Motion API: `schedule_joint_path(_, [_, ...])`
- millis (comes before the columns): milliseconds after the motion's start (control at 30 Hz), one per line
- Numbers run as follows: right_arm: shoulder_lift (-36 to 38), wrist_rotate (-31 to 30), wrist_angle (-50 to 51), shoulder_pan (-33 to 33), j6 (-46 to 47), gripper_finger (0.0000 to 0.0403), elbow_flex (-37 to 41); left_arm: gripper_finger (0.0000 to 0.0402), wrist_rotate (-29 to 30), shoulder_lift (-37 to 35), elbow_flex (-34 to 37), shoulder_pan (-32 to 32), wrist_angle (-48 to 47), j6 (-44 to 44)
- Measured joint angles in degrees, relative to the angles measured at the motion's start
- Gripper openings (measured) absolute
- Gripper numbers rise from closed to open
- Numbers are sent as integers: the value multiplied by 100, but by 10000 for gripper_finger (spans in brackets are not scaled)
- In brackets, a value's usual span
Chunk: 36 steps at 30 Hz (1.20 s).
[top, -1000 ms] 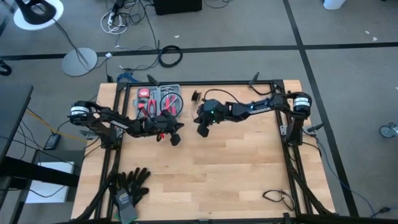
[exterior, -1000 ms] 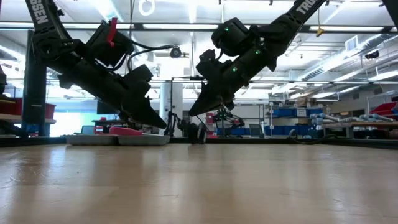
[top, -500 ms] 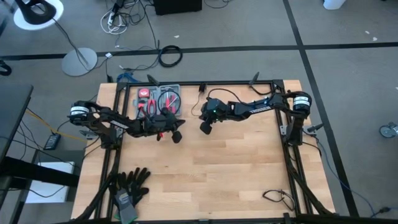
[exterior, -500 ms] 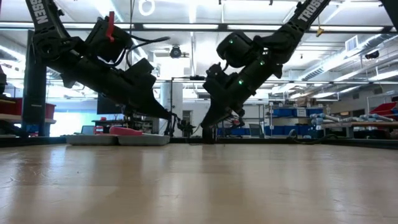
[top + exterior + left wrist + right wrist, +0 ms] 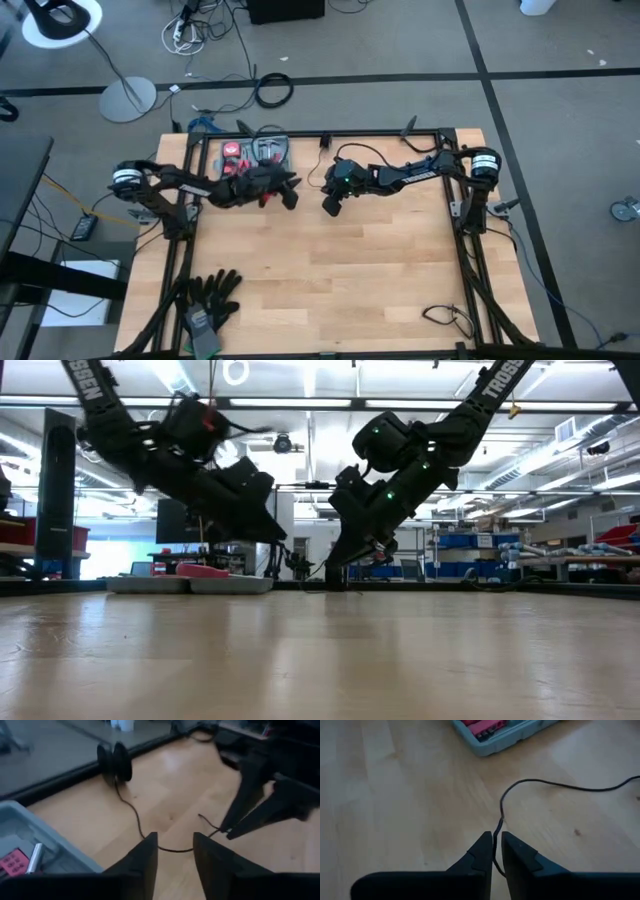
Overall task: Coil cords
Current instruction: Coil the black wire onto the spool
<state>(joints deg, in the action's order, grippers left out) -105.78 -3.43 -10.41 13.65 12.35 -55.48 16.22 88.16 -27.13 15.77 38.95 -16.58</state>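
Cords (image 5: 520, 784) lie on the wooden table (image 5: 380, 280) near its far edge, about midway between the side edges; thin black wire runs in a loose curve across the wood, one end at a small round black puck (image 5: 114, 762) standing on edge close to the far rim. Table carries two dark arms reaching toward the middle from the left and right sides. Grey tool tray (image 5: 256, 158) with red-handled tools sits at the far edge, left of centre, partly under the left arm. Black gloves (image 5: 208, 298) lie near the front left corner. Small wire bundle (image 5: 445, 317) rests near the front right corner. Right gripper (image 5: 497, 851) is down at the table by the far-centre area, fingers clamped together on the wire, which rises out from between the tips and bends away toward the puck. Left gripper (image 5: 174, 851) hangs above the wood just beside the tray, fingers parted, nothing held; the wire passes on the table beyond its tips, and the right gripper's fingers show just past it
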Motion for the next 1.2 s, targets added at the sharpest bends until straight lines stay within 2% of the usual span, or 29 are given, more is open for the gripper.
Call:
schedule_joint_path(200, [0,-280,-393,2,-50,43,228,152,-844,340,-1061,669,-1600,-160])
schedule_joint_path(467, [0,-289,-1848,70,8,41,924,152,-930,1380,-2471,1120,-1844,-76])
schedule_joint_path(733, [0,-294,-1985,149,3,41,1034,152,-860,2391,-3940,1368,-2923,-24])
schedule_joint_path(967, [0,-296,-1940,185,-47,41,1040,152,-505,2485,-4276,1506,-3113,-116])
schedule_joint_path(1200, [0,-296,-1951,199,-53,41,1040,152,-494,2485,-4284,1688,-3267,-495])
